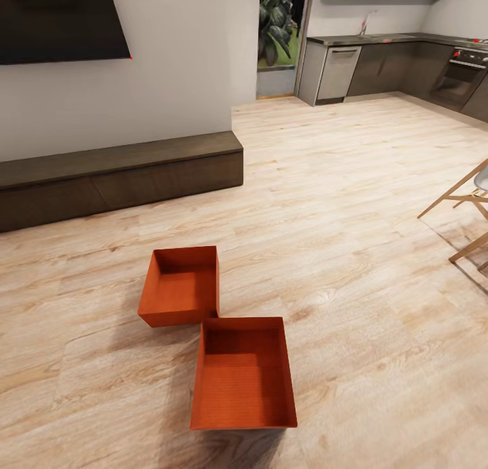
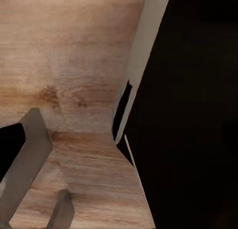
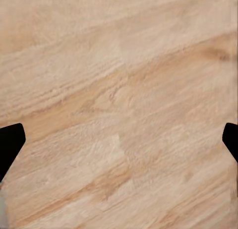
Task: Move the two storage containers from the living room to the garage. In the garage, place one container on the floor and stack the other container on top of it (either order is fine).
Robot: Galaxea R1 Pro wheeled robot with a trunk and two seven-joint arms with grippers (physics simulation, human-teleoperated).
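Light wood-plank flooring (image 1: 352, 205) of the living room — both storage containers (image 1: 179, 286) (image 1: 242, 373) rest on it, corners touching, both empty. Right gripper (image 3: 119, 140) spread wide, holding nothing; left gripper's state cannot be told.

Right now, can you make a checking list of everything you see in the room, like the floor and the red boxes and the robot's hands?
Surface: light wood-plank floor, bare around the bins.
Job's things: two orange-red storage containers, near container and far container, both upright, empty, corners touching or nearly so.
Clutter: nothing seen.
Grippers: right gripper open over bare planks, holding nothing; left gripper cannot be judged.
Cables: nothing seen.
Surroundings: black TV, low dark cabinet, kitchen units, plant, chair legs.
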